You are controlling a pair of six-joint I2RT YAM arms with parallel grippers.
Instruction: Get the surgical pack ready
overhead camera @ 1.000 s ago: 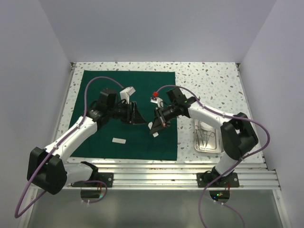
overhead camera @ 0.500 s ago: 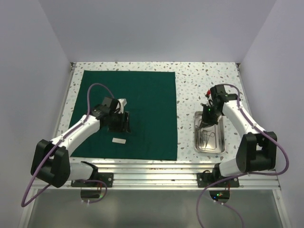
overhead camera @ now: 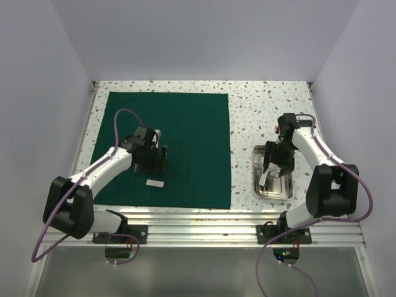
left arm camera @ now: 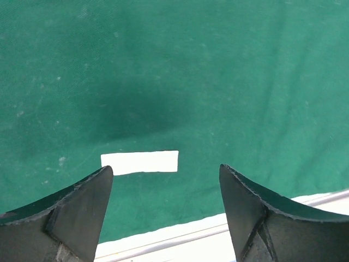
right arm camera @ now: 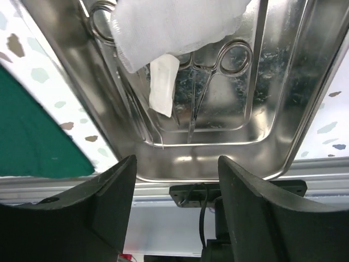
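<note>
One dark green cloth (overhead camera: 185,124) lies spread flat as a large square on the left half of the speckled surface (overhead camera: 266,111). A small white gauze strip (left arm camera: 139,162) rests on it near its front edge. Off the cloth to the right, a small steel tray (right arm camera: 272,125) holds silvery scissor-like instruments (right arm camera: 210,93), with a crumpled white gauze square (right arm camera: 169,27) draped over their ring handles. The left fingers (overhead camera: 159,162) hover above the cloth just beyond the strip, spread wide and holding nothing. The right fingers (overhead camera: 271,173) hang over the tray's middle, well apart and empty.
</note>
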